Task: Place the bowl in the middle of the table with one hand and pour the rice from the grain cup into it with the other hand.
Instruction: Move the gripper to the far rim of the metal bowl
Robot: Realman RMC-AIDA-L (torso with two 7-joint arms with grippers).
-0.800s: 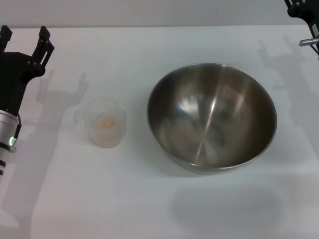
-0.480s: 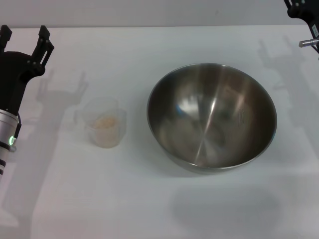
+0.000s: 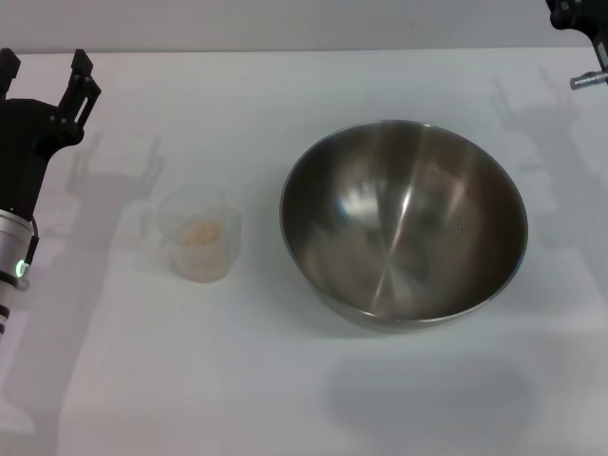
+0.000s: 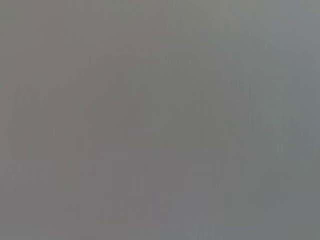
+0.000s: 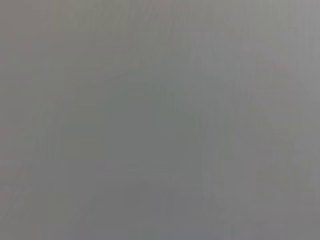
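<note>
Large round stainless-steel bowl (image 3: 403, 223) sits upright on the plain white counter (image 3: 237, 380), right of centre, empty inside; small translucent plastic grain cup (image 3: 198, 233) stands upright to its left, apart from it, with pale beige rice (image 3: 199, 234) in it. Left end effector (image 3: 43, 71), black, hovers at the counter's left edge, well apart from the cup, prongs spread wide, gripping nothing. Right end effector (image 3: 578, 13) is only partly visible at the far right corner, fingers open; both wrist views show nothing usable.

Lab-like test bench: bare white table (image 3: 285, 399), plain grey backdrop, robot arms.
</note>
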